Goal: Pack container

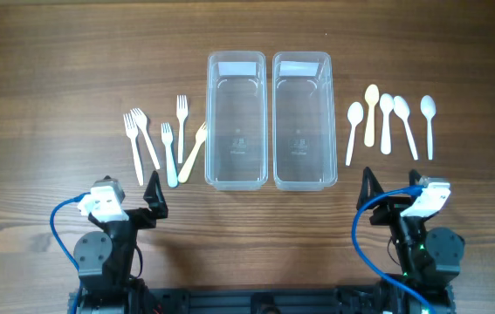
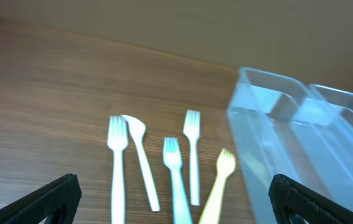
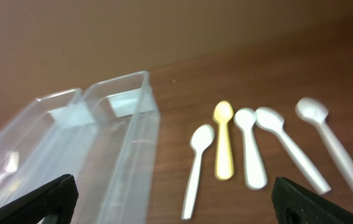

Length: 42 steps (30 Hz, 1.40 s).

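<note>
1. The left pincer (image 2: 175, 183) and the right pincer (image 3: 175, 183) hover at the near edge. Each has its black fingers spread wide and holds nothing.
2. Two clear rectangular plastic containers stand side by side in the middle, long walls just beside each other. Both the left container (image 1: 237, 105) and the right container (image 1: 301, 105) are empty.
3. Just left of them lie three white plastic forks (image 1: 142, 139), a light blue one and a cream plastic fork (image 1: 193, 153). To the right lie four white plastic spoons (image 1: 404, 126) and a cream plastic spoon (image 1: 371, 118).
4. All of this rests on a brown wood-grain desk (image 1: 55, 70).
5. Packing looks unstarted, so the step in hand is likely the first reach.
6. The next move calls for an arm to go forward and low, then pinch a thin handle lying flat. The forks crowd together, so a clean single pick needs care.
</note>
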### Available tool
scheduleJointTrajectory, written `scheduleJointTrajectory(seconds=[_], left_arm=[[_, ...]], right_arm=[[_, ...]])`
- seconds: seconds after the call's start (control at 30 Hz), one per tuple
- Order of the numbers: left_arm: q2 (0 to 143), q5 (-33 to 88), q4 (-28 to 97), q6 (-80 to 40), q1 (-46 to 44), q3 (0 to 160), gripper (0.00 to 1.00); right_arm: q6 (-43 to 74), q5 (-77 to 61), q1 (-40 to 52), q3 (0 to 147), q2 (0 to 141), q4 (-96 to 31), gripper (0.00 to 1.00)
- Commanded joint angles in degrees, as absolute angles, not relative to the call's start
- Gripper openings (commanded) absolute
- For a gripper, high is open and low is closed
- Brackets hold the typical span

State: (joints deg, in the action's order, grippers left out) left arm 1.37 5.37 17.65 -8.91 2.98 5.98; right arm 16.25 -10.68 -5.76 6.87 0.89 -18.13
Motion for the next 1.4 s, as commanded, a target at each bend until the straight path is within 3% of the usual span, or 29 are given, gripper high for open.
scheduleJointTrajectory(seconds=[0.0, 0.13, 0.33, 0.4, 0.67, 0.93, 1.07, 1.37], left_arm=[[0.80, 14.00, 17.21, -14.31, 2.61, 5.37, 1.00], [1.19, 16.08, 17.23, -21.52, 2.61, 5.43, 1.00], [4.25, 15.40, 17.56, -21.52, 2.61, 9.04, 0.99], [7.60, 12.82, 18.13, -21.52, 2.61, 12.64, 1.00], [36.88, 5.69, 26.17, -18.57, 2.66, 35.90, 1.00], [70.37, 5.69, 39.20, -12.12, 4.16, 63.86, 1.00], [81.38, 5.65, 44.45, -12.14, 5.06, 70.24, 1.00], [84.55, 5.67, 44.66, -12.19, 5.06, 70.19, 1.00]], right_arm=[[33.58, -14.17, -5.58, 6.74, 0.32, -18.46, 1.00], [47.03, -14.79, -5.58, 6.74, 0.45, -18.44, 1.00], [44.18, -14.52, -5.58, 8.95, 5.30, -18.41, 0.99], [38.30, -12.78, -5.58, 11.09, 9.10, -17.32, 0.99], [17.61, -10.52, -5.61, 35.53, 40.69, -18.92, 0.99], [4.47, -8.75, -5.65, 74.13, 74.30, -43.05, 1.00], [5.10, -14.57, -5.63, 78.81, 80.62, -46.98, 1.00], [10.72, -14.50, -5.61, 78.81, 97.84, -53.91, 0.99]])
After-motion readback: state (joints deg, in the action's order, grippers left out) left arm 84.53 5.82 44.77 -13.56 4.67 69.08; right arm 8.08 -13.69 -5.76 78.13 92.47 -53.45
